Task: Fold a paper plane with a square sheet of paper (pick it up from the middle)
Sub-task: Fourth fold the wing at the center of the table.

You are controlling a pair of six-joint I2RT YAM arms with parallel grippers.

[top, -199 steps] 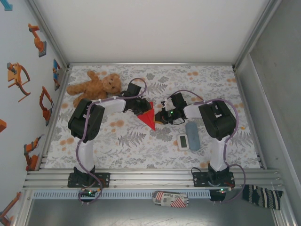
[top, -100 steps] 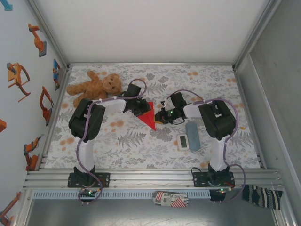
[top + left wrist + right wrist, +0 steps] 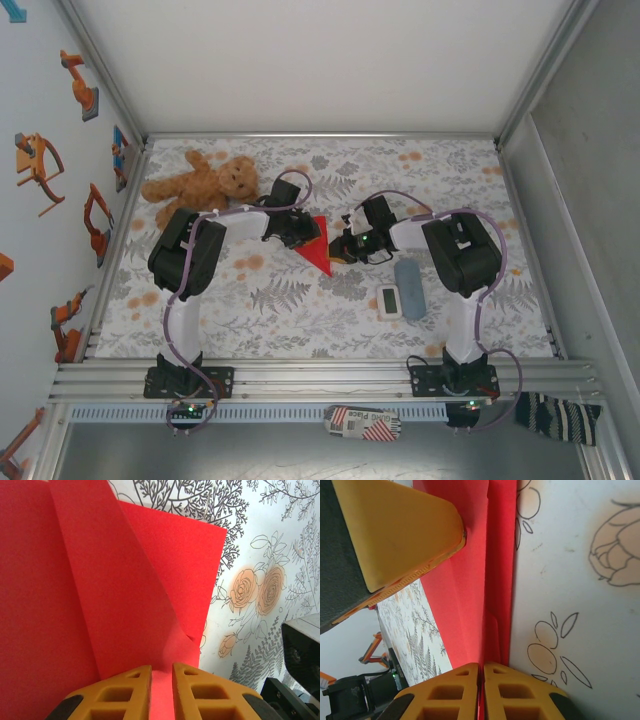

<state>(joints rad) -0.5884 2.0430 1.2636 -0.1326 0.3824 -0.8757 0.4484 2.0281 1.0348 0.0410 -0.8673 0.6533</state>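
- A teddy bear (image 3: 205, 182) is recorded lying at the far left of the floral table cover (image 3: 300, 320), behind the left arm and well apart from the paper.
- A grey-blue oblong block (image 3: 408, 275) and a white timer (image 3: 389, 301) are noted just beside each other, right of centre, close to the right arm.
- A red-and-white striped packet (image 3: 363, 423) is seen on the metal ledge in front of the arm bases; a dark striped cloth (image 3: 560, 415) is seen at the near right corner.
- The square sheet of paper (image 3: 316, 248) is found at the table's centre between the 2 wrists, folded to a pointed red triangle whose tip is turned to the near edge.
- The left gripper (image 3: 161, 672) is found resting on the folded paper with its jaws slightly apart.
- The right gripper (image 3: 481, 677) is found pressed together on the paper's folded edge.
- In the right wrist view, part of the paper is covered by 1 of the left gripper's fingers (image 3: 395, 535).
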